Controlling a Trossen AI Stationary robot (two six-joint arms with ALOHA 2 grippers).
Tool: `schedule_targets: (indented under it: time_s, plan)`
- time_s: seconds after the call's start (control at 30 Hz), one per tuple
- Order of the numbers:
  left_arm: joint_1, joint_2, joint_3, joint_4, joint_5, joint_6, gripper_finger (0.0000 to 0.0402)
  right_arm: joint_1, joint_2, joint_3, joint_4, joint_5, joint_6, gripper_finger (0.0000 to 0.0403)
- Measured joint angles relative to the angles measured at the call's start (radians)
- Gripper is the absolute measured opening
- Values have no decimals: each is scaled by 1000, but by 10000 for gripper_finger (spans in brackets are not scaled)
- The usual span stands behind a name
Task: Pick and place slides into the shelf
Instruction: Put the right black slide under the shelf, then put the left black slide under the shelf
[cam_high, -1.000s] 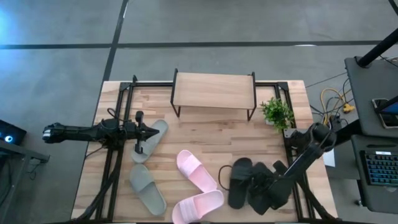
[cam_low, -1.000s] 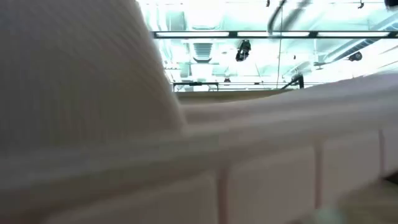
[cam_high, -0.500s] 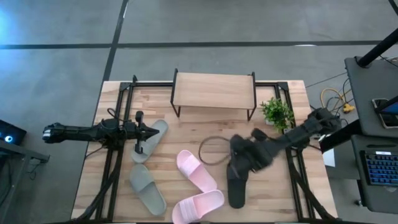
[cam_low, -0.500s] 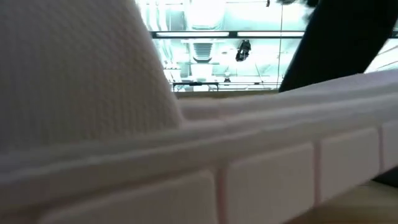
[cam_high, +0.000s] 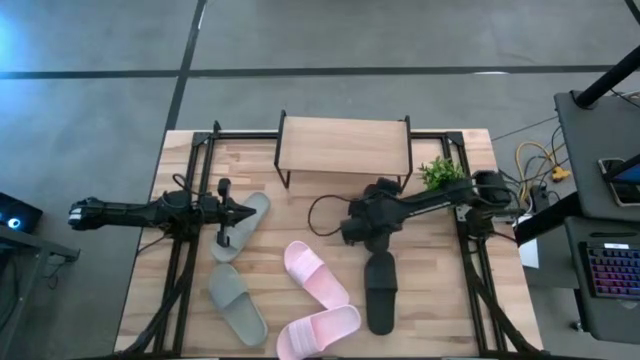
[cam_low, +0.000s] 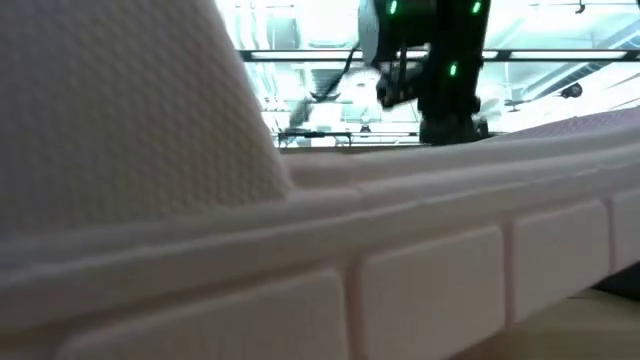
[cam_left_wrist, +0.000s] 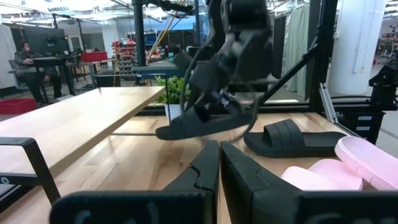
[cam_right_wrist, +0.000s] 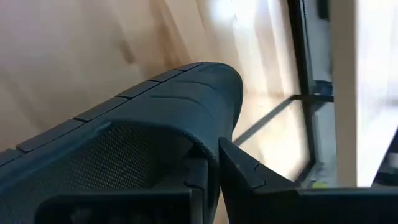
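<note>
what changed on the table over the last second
The right claw lifted one black slide from beside its mate and carried it toward the shelf, holding it above the table. The other black slide, pink and grey-green slides, and left claw stayed put.

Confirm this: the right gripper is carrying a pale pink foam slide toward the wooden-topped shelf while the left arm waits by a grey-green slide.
Not quite. The slide in the right gripper is a black foam slide, not a pale pink one; the high view and the left wrist view show it held off the table near the wooden-topped shelf. The left gripper does wait by a grey-green foam slide.
</note>
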Motion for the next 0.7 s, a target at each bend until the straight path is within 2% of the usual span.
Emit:
schedule_targets:
  time_s: [0.2,0.37,0.53,0.7]
  plan:
    - [0,0,0,0,0,0,0,-47,99,-16,33,121,-60,60]
    - [0,0,0,0,0,0,0,-84,164,-19,43,100,-94,103]
    - [0,0,0,0,0,0,0,-92,177,-45,18,86,-87,141]
    - [0,0,0,0,0,0,0,-71,121,-45,-61,67,43,172]
